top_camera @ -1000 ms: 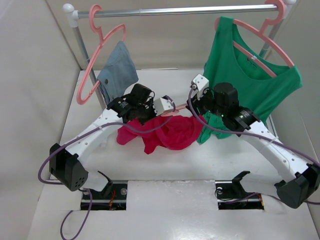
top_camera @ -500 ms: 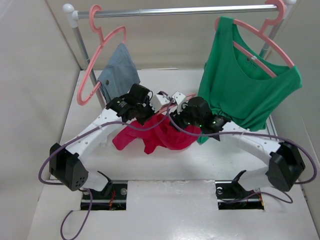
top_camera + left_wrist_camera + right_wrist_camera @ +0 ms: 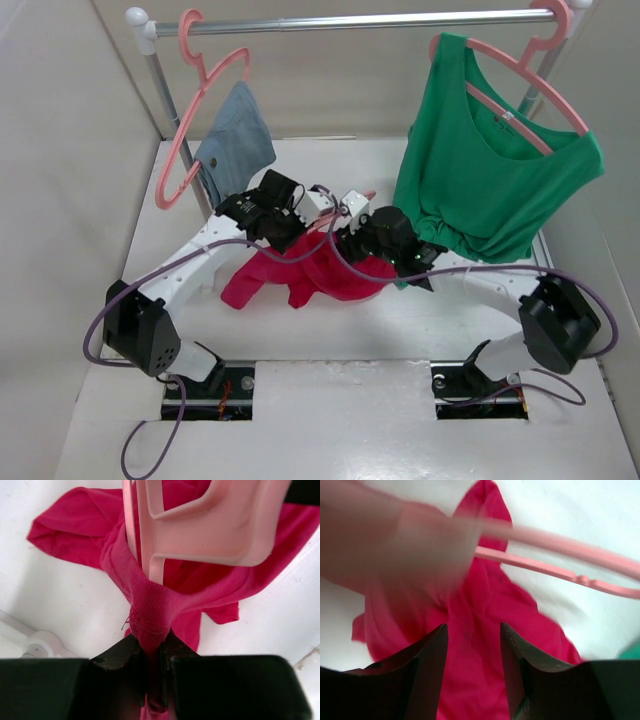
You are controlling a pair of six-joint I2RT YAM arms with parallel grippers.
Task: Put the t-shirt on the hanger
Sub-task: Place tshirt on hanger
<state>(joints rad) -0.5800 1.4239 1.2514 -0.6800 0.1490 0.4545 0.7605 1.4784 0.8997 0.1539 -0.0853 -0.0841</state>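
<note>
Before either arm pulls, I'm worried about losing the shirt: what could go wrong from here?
The left tool pinches only a narrow fold of the t-shirt collar, so a tug over the hanger might pull it free. The right tool looks open and is not gripping the hanger; unheld, the hanger could shift. The two tools sit close together, so they may bump.
</note>
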